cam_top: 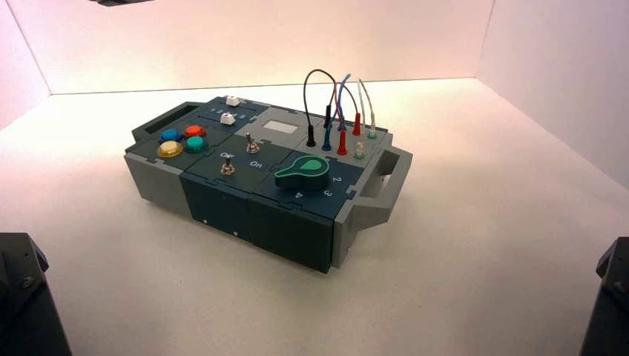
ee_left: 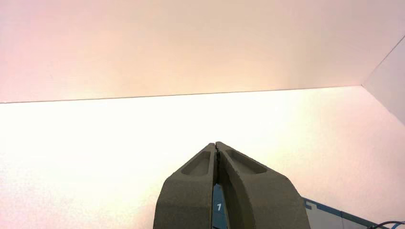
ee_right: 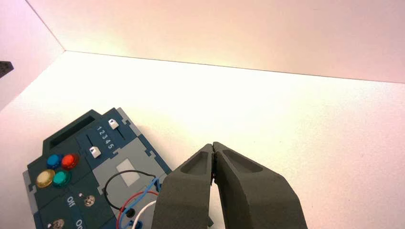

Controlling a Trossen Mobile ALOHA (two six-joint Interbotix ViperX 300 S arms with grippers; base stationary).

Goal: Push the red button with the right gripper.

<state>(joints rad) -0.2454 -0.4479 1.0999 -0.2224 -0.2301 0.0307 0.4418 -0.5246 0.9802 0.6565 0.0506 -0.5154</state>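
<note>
The red button (cam_top: pixel 194 131) is a small domed red-orange button in a cluster with blue (cam_top: pixel 170 135), yellow (cam_top: pixel 170 149) and teal (cam_top: pixel 196 144) buttons on the box's left end. It also shows in the right wrist view (ee_right: pixel 69 161). My right gripper (ee_right: pixel 213 144) is shut and empty, held high and well back from the box, above its wire end; only part of its arm (cam_top: pixel 610 297) shows at the high view's lower right corner. My left gripper (ee_left: pixel 216 144) is shut and empty; it is held high, its tip showing at the high view's top left edge.
The box (cam_top: pixel 222 200) stands turned on the white table. It bears two white sliders (cam_top: pixel 228 118), two toggle switches (cam_top: pixel 227 167), a green knob (cam_top: pixel 303 172) and plugged wires (cam_top: pixel 334 133). White walls close the back and sides.
</note>
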